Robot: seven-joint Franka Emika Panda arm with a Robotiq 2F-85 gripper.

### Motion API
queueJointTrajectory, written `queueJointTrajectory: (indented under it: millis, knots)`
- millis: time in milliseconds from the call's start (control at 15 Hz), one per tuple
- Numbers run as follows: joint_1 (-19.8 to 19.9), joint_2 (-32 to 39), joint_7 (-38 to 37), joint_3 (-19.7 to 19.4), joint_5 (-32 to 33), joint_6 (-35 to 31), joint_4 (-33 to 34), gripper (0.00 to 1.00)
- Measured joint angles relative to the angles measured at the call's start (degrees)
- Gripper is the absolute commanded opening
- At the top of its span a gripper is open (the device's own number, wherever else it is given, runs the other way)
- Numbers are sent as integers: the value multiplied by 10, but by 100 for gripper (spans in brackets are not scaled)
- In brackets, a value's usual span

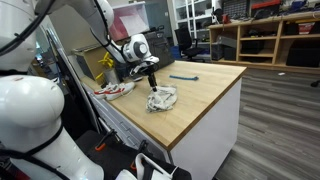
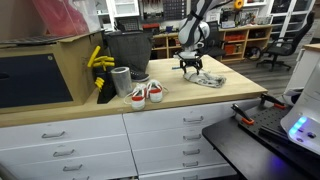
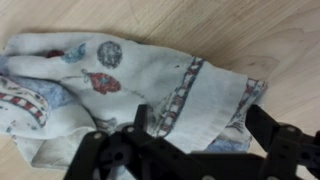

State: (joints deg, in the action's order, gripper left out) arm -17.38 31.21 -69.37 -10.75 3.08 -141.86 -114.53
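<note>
A crumpled white cloth with printed red and blue patterns (image 3: pixel 130 85) lies on the wooden worktop; it shows in both exterior views (image 1: pixel 162 98) (image 2: pixel 207 79). My gripper (image 3: pixel 200 128) hangs just above the cloth with its two black fingers spread apart, one at each side of a fold at the cloth's edge. The fingers hold nothing. In the exterior views the gripper (image 1: pixel 152 82) (image 2: pixel 190 67) points down onto the cloth.
A pair of white and red sneakers (image 2: pixel 146 93) (image 1: pixel 114 89) sits near the worktop's edge. A blue tool (image 1: pixel 184 77) lies farther along the wooden top (image 1: pixel 205 95). A grey cup (image 2: pixel 121 82), a dark bin (image 2: pixel 127 49) and yellow items (image 2: pixel 100 62) stand by the shoes.
</note>
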Motion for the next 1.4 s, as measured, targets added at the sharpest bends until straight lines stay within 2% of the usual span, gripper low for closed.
queueJointTrajectory:
  millis: [400,800,1400]
  knots:
    - [8,28,-56,-1,12,0,28,100]
    - [28,71,-57,-3,14,-1,67,100]
    - [30,83,-52,4,14,-6,97,100]
